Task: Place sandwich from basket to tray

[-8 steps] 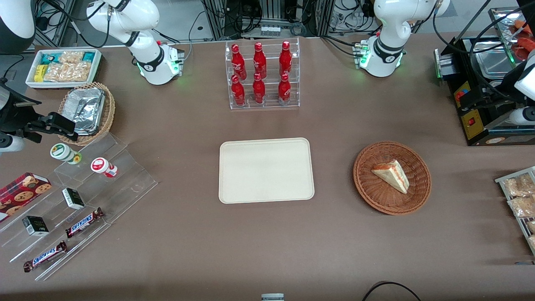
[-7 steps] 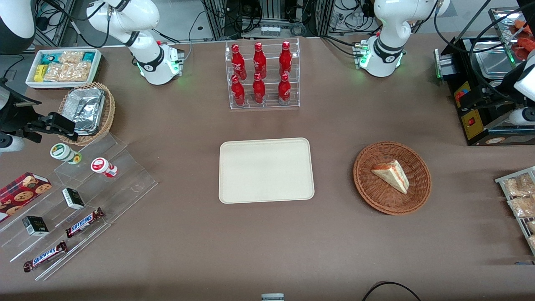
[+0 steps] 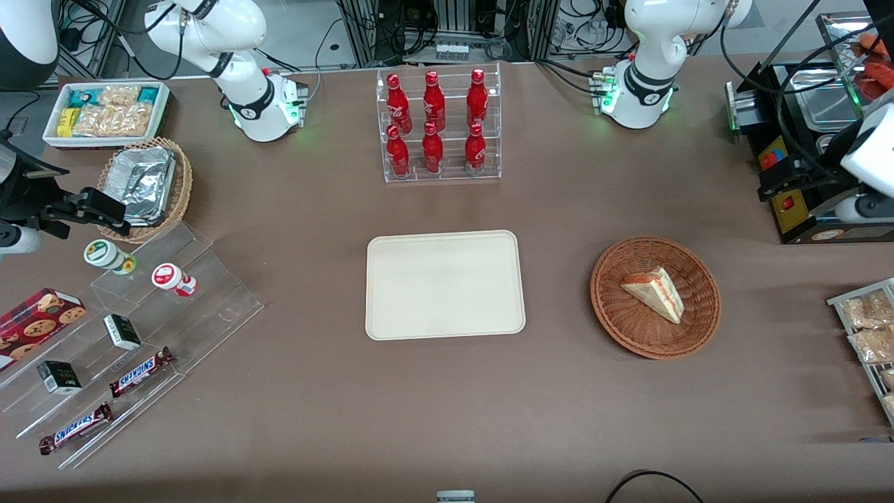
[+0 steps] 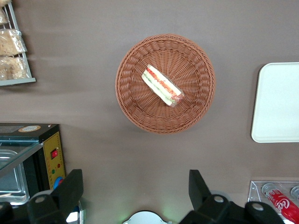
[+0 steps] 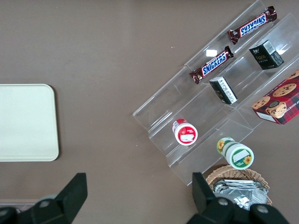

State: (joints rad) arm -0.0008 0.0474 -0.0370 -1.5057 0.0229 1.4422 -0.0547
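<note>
Sandwich (image 4: 161, 85) lies in the basket (image 4: 135, 105) — hand (image 4: 135, 193) spread wide, high above it.

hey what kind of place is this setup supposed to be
Probably a lab mock-up of a snack shop: a sandwich in a basket, racked cola bottles, Snickers bars. The open gripper hovers above the table.

A robot lab: cable-strewn racks (image 3: 454, 28) edge a mock snack-shop table (image 3: 314, 209).

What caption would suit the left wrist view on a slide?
Open gripper hovering high above the wicker basket holding a wrapped sandwich, with the cream tray waiting beside it.
</note>
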